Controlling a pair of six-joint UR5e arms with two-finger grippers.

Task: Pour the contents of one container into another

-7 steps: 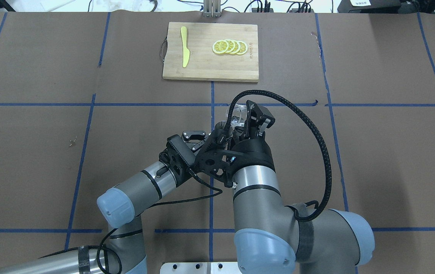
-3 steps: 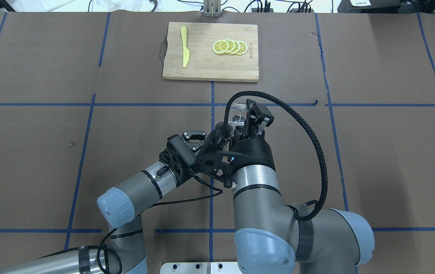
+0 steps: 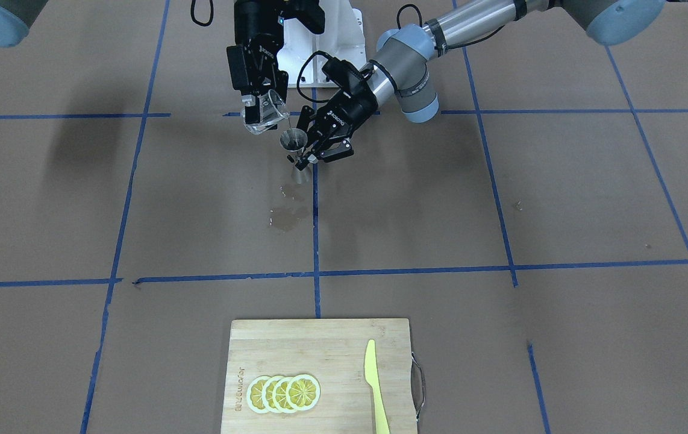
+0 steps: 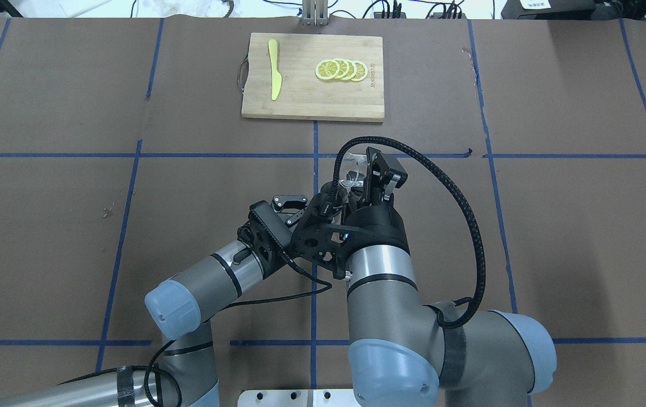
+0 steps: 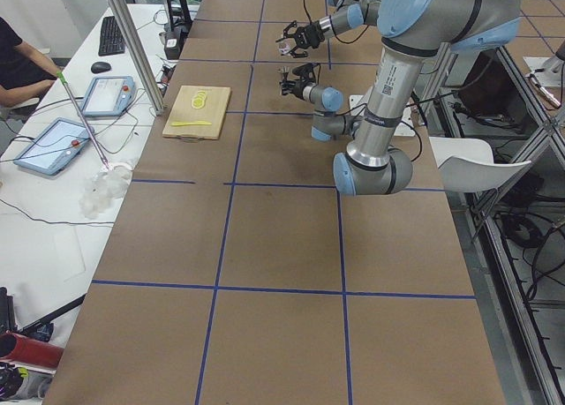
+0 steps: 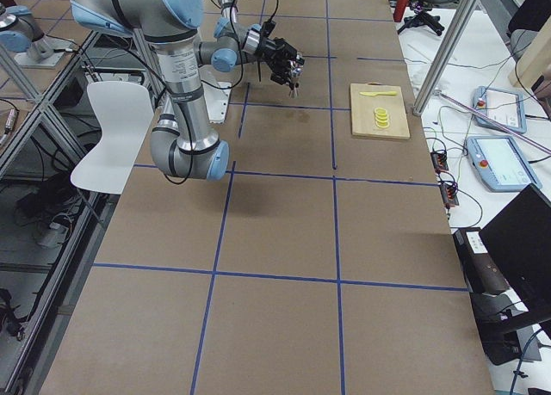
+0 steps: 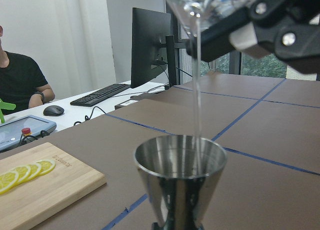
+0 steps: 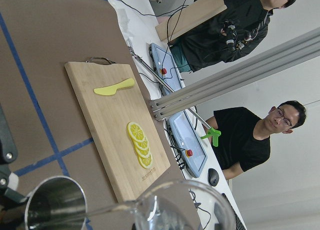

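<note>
Barely a twitch since a moment ago: the right gripper [image 3: 259, 111] has stayed in place, still clenched on the tipped glass cup [image 3: 272, 111]. A thin stream [image 7: 197, 89] drops into the upright jigger [image 3: 294, 144], grasped at its waist by the left gripper [image 3: 306, 158]. Just beyond, a wet patch [image 3: 287, 217] darkens the brown paper [image 3: 440, 211] beside a blue tape line [image 3: 315, 241]. Farther out lies the cutting board [image 3: 320, 343] with lemon slices [image 3: 284, 393] and a yellow knife [image 3: 374, 380]. Past the table are a monitor [image 7: 150, 39] and a seated person [image 7: 20, 84].
</note>
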